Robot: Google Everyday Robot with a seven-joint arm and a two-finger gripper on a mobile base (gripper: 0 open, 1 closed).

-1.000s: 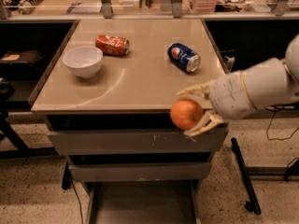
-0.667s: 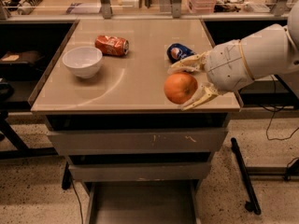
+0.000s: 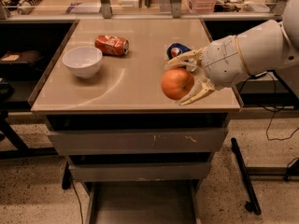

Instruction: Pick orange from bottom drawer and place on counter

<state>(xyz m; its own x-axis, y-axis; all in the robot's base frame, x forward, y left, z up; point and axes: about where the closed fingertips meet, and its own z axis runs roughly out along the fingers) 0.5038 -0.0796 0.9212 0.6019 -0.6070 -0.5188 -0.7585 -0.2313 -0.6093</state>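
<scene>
My gripper (image 3: 180, 82) reaches in from the right and is shut on the orange (image 3: 176, 83), a round shiny fruit held between its two pale fingers (image 3: 197, 93). It hangs over the front right part of the beige counter (image 3: 131, 85), a hand's width above the surface. The bottom drawer (image 3: 142, 203) is pulled open below, and its grey floor shows bare.
A white bowl (image 3: 82, 61) sits at the counter's left. A crushed red-orange can (image 3: 111, 45) lies behind it, and a blue can (image 3: 177, 51) lies just behind my gripper. Two shut grey drawers (image 3: 140, 141) sit above the open one. Cables and a black stand leg (image 3: 244, 176) lie on the floor at right.
My gripper has carried the orange up from beside the cabinet's front edge and leftward over the counter's front right part.
</scene>
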